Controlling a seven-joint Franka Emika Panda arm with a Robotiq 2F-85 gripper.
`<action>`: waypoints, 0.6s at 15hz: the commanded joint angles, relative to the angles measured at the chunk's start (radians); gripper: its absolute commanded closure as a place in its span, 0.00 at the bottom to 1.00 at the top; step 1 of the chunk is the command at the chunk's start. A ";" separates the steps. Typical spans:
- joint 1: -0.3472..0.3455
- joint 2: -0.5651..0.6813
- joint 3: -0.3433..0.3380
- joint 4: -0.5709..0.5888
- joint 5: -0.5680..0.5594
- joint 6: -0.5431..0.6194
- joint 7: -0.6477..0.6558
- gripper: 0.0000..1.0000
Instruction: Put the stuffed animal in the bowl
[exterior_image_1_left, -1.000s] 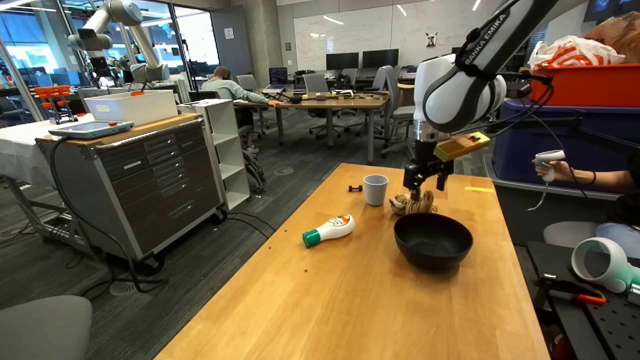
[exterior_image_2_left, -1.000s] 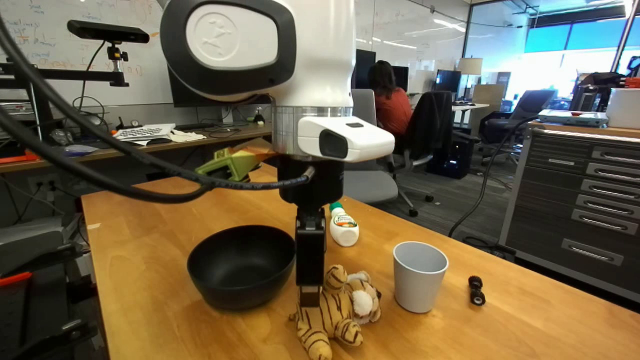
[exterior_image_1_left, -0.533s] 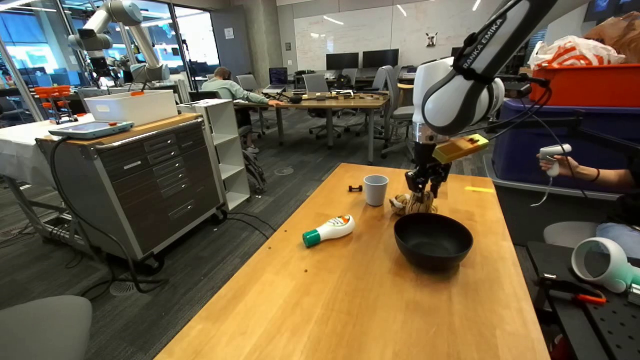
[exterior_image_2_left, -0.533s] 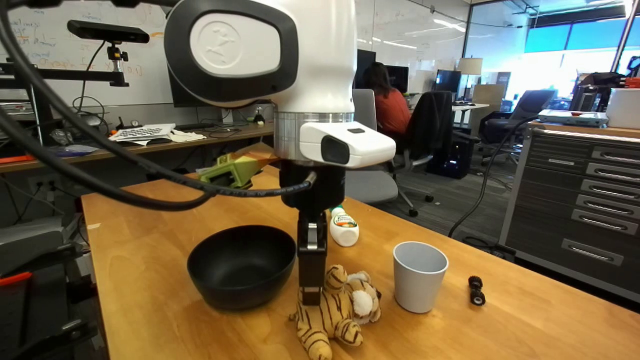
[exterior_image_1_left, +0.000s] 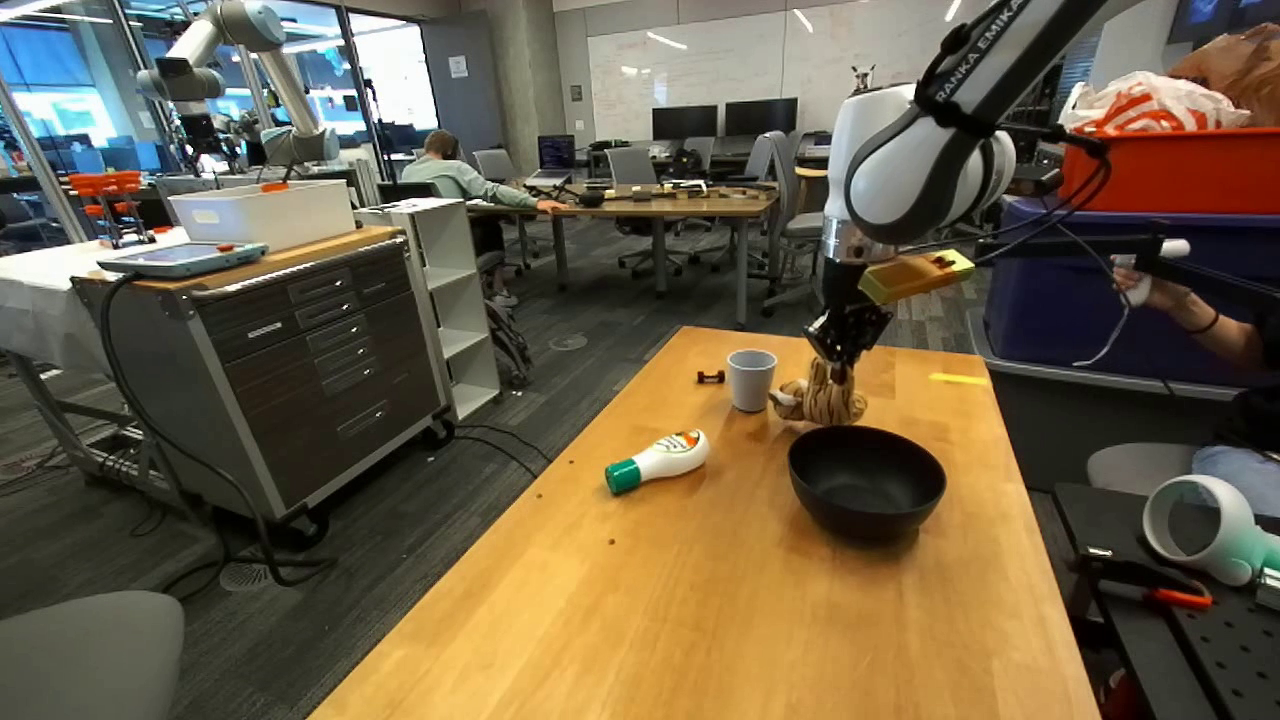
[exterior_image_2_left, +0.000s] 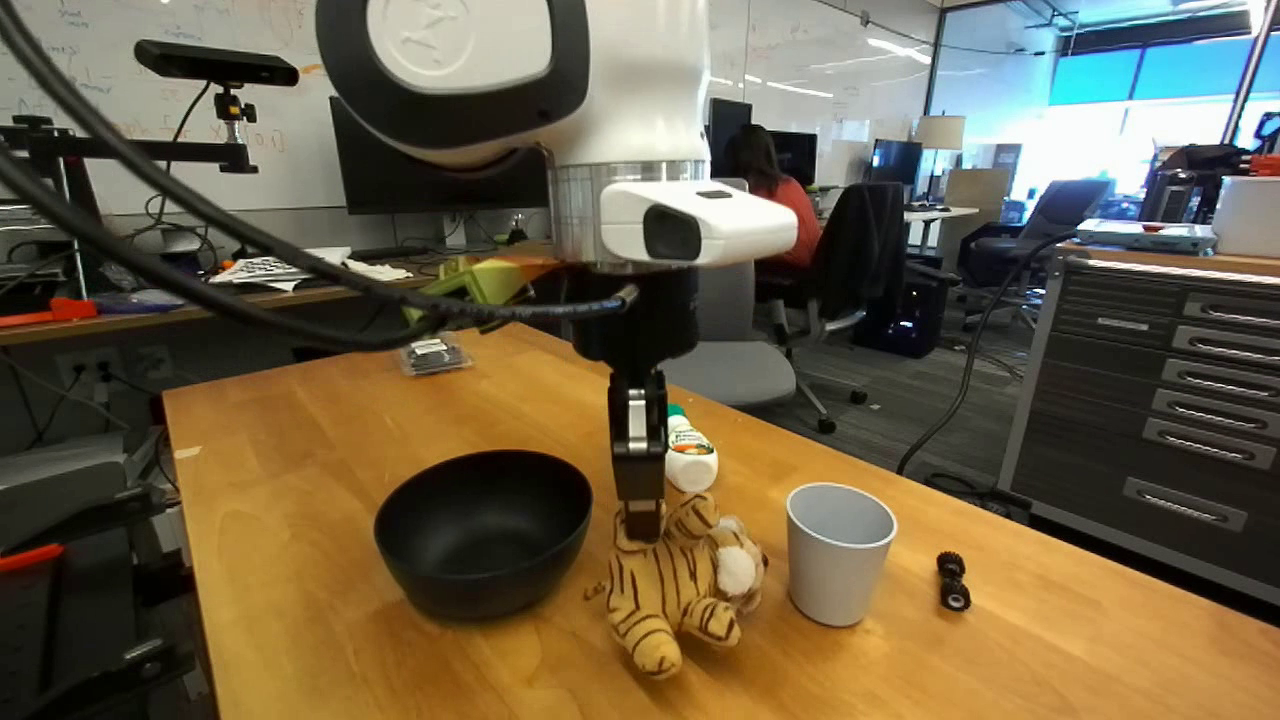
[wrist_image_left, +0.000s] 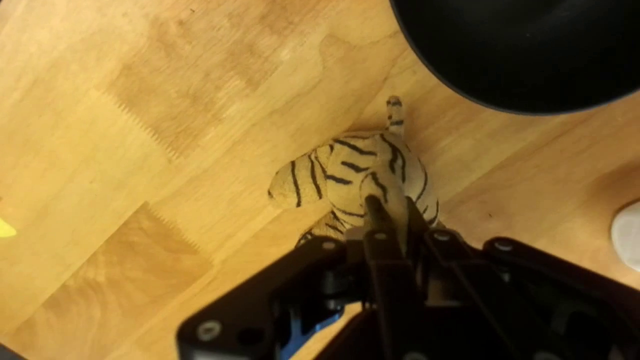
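Note:
The stuffed animal (exterior_image_2_left: 665, 590), a tan tiger plush with dark stripes, hangs from my gripper (exterior_image_2_left: 643, 525) beside the bowl. In the wrist view both fingertips pinch a fold of the striped body of the stuffed animal (wrist_image_left: 352, 162), so the gripper (wrist_image_left: 392, 202) is shut on it. Its head is hidden behind the gripper there. It looks slightly raised; whether any part still touches the table I cannot tell. The round black bowl (exterior_image_2_left: 480, 530) stands upright with nothing inside. In the wrist view the bowl (wrist_image_left: 525, 65) fills the upper right corner, a short gap from the toy's tail.
On the toy's head side stands a pale grey cup (exterior_image_2_left: 840, 555), with a small black dumbbell-shaped piece (exterior_image_2_left: 953, 582) past it. A white bottle with a green cap (exterior_image_1_left: 660, 460) lies on the wooden table (exterior_image_1_left: 740, 590). Cables (exterior_image_2_left: 200, 295) loop off the arm.
The jaws have closed from wide apart onto the toy's body. Over the last half second the gripper has risen, and the toy has come up and shifted a little with it.

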 joint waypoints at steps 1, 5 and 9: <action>0.031 -0.122 -0.013 -0.050 -0.006 0.013 0.031 0.99; 0.040 -0.253 0.022 -0.087 0.025 -0.026 -0.013 0.98; 0.075 -0.406 0.071 -0.145 0.032 -0.090 -0.031 0.98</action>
